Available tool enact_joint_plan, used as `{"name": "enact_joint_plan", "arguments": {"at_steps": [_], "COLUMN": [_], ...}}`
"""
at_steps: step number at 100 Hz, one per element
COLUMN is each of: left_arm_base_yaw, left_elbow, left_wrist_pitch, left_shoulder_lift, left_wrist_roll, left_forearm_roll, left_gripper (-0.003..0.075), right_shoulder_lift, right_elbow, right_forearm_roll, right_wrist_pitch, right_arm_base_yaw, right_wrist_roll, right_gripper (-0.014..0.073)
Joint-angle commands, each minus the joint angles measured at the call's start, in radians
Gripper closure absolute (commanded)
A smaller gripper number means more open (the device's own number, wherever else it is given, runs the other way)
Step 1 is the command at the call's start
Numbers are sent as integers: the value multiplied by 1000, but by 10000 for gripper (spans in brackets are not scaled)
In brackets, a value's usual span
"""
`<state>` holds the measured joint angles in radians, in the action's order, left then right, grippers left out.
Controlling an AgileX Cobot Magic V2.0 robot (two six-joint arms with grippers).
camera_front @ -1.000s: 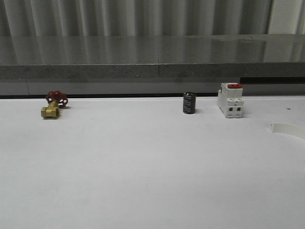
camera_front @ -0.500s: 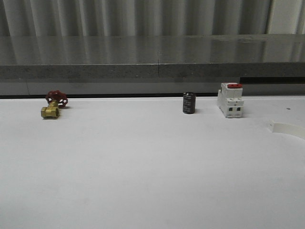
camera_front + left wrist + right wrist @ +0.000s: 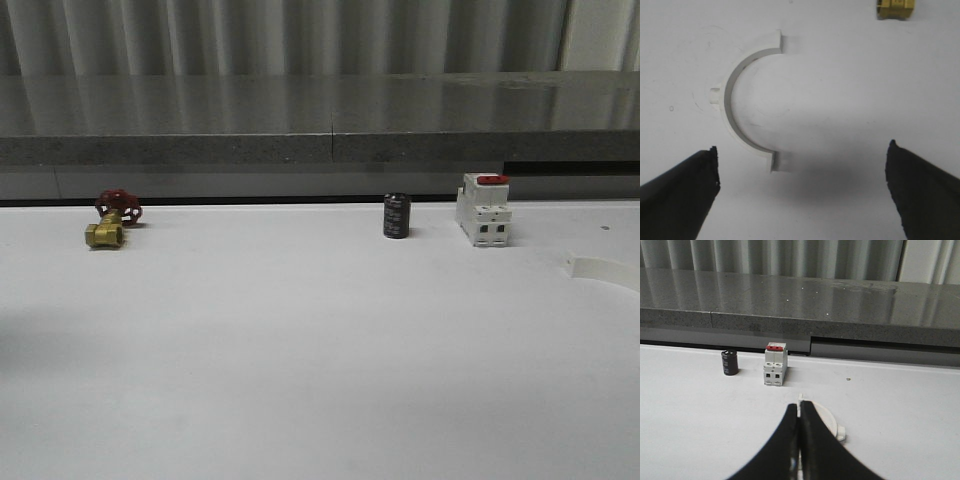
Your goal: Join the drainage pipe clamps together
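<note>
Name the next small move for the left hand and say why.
Probably lower the left hand straight down onto the clamp half. Its fingers are spread wide with the half lying flat on the table between and ahead of them, ungrasped. The right hand is shut, with the other half just behind it.

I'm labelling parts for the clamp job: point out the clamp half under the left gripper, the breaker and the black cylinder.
clamp half (image 3: 731, 107): left wrist view, on the middle of its arc.
breaker (image 3: 484, 222): front view, on its white body.
black cylinder (image 3: 396, 217): front view, on its side wall.
</note>
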<state>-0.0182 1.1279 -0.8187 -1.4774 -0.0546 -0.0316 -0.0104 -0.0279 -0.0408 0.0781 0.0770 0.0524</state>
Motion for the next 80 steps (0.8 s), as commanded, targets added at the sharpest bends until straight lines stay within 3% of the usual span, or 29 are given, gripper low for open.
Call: {"name": "enact_joint_plan", "arguments": {"at_steps": [1,46,80], "left_arm_base_yaw": [-43,-232,-243], "left_elbow": [74,109,182], "left_wrist_pitch": [6,64,109], "left_shoulder_lift": [-27,-257,-389], "left_wrist_roll": [76,200,227], "left_forearm_roll": [40,57,66], "left_gripper": [80,80,80], "right_shoulder_lift": [-21,-21,-21], "right_elbow": [16,16,16], "right_forearm_roll": [-8,-8,-8], "right_wrist_pitch": [-78,-78,-78], "right_arm_base_yaw": [-2,-2,-2], "right_wrist_roll": [-3,-3,-3], "right_gripper": [662,662,662]}}
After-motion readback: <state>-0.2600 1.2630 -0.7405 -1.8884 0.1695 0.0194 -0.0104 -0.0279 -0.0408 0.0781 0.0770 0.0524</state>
